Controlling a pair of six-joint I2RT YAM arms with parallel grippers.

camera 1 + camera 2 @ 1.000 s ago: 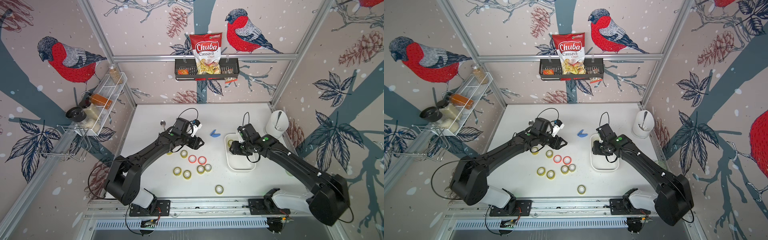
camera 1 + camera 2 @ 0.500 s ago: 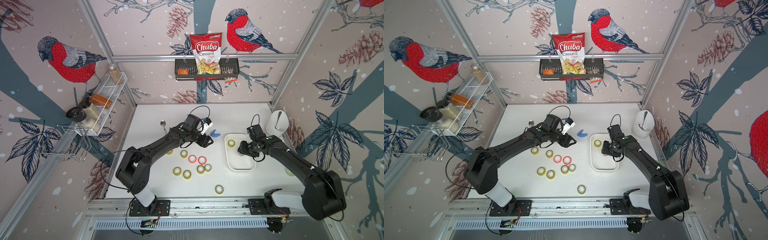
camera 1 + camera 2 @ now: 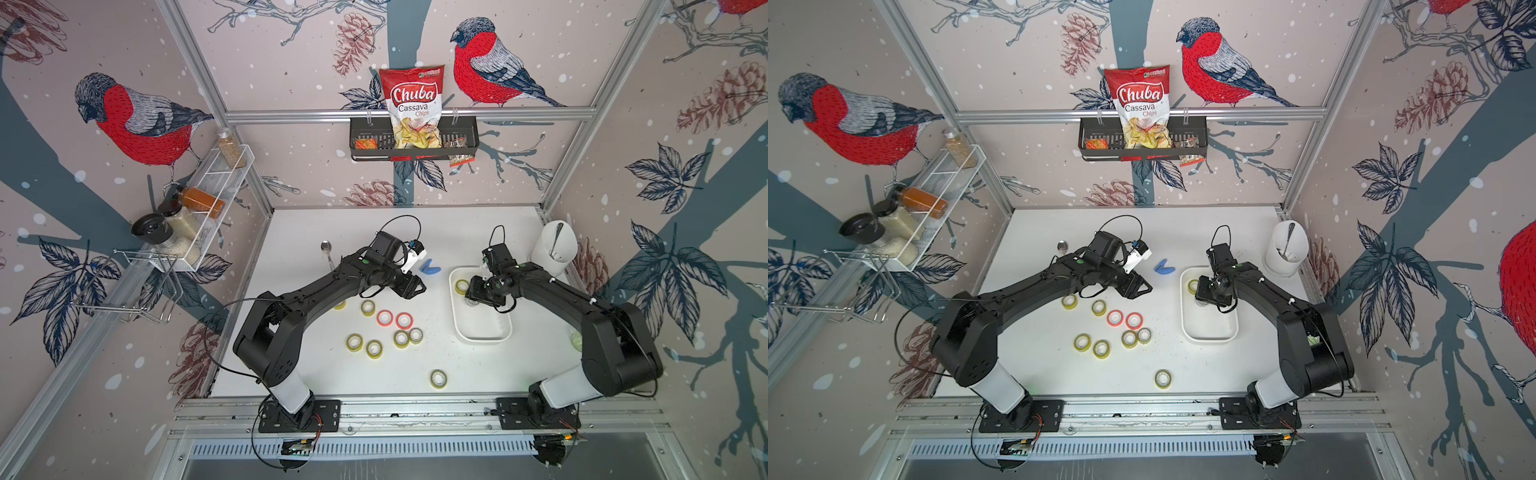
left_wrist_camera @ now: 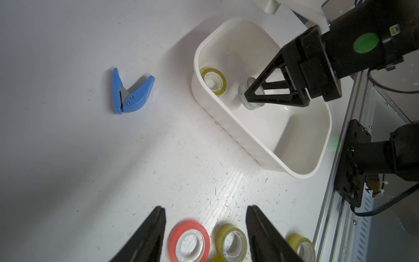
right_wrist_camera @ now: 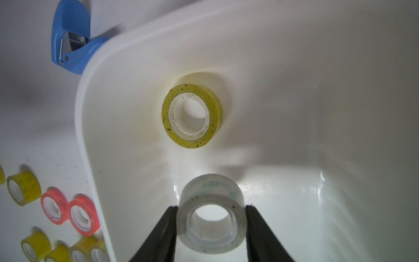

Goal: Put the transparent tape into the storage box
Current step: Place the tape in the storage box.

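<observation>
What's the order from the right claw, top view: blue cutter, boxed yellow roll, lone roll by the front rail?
1. Yellow roll, in the storage box.
2. Blue cutter, on the table outside.
3. Lone roll, by the front rail.

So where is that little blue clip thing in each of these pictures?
Top view: blue clip on the table, beside the storage box.
Top view: same place.
Left wrist: alone on bare table, apart from the box.
Right wrist: partly hidden behind the box rim.
Shared landmark: the storage box.
</observation>
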